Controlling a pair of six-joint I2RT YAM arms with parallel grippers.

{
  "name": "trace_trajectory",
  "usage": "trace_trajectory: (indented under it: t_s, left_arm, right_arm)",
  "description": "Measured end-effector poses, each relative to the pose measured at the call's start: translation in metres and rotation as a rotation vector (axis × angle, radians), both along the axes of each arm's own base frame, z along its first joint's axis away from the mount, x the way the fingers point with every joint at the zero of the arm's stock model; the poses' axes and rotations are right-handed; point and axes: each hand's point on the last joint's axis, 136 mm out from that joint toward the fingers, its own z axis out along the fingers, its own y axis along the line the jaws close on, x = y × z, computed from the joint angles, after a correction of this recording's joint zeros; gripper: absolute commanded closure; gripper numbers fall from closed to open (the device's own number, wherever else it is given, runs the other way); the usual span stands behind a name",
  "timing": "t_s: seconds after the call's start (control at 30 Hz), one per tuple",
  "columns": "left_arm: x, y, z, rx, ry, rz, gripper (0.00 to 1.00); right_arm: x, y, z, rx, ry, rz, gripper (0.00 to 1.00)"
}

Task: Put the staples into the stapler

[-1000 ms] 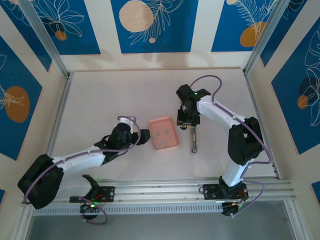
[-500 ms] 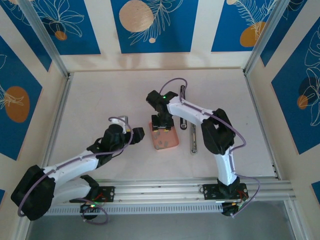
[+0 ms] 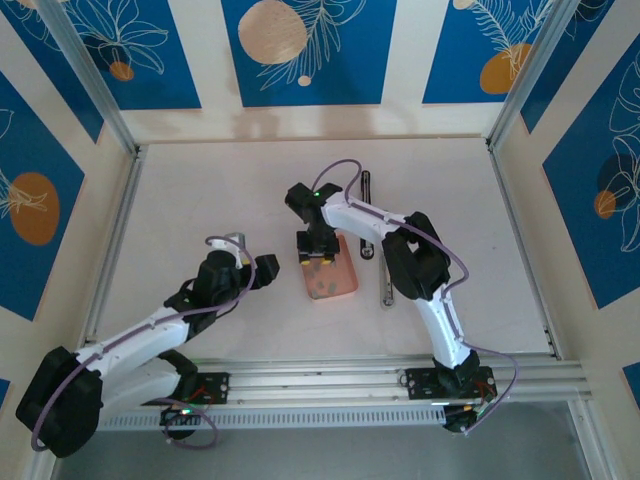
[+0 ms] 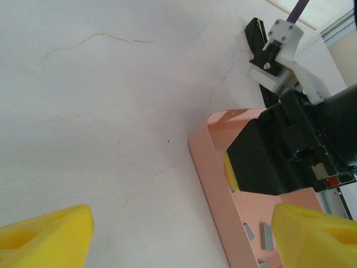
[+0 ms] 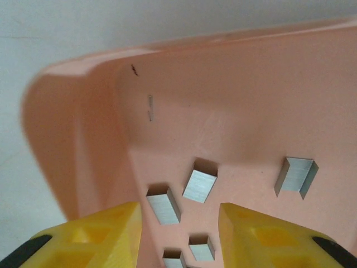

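Several staples (image 5: 199,186) lie loose in the shallow pink tray (image 3: 345,285) at mid-table. My right gripper (image 3: 316,255) hangs low over the tray's far end. Its yellow fingers (image 5: 95,234) stand apart above the staples (image 5: 163,205) with nothing between them. The stapler (image 3: 386,285) lies opened out flat just right of the tray, a dark strip (image 3: 365,200) running toward the back. My left gripper (image 3: 262,270) sits open a little left of the tray, and its wrist view shows the tray rim (image 4: 207,159) and two staples (image 4: 266,234).
The right arm's black wrist (image 4: 279,156) fills the tray's far end in the left wrist view. Aluminium rails (image 3: 400,378) run along the near table edge. Bare white table (image 3: 200,200) spreads to the left and back.
My right gripper swung left from beside the stapler to over the tray's far end. My left gripper drew back leftward, away from the tray's edge.
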Motion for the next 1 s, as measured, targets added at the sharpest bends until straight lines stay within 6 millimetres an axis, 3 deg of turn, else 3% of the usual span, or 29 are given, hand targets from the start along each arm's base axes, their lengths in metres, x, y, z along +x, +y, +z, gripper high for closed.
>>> trace_trajectory:
  t_s: [0.27, 0.8, 1.0]
  left_arm:
    - [0.001, 0.002, 0.0, 0.005, -0.001, 0.003, 0.17]
    - [0.001, 0.002, -0.001, 0.005, 0.0, 0.004, 0.17]
    - [0.002, 0.003, -0.005, 0.017, 0.011, 0.0, 0.17]
  right_arm:
    - [0.003, -0.006, -0.011, -0.017, 0.02, -0.023, 0.63]
    - [0.003, -0.005, -0.019, -0.01, 0.042, -0.031, 0.81]
    - [0.003, -0.005, -0.019, -0.006, 0.046, -0.037, 0.78]
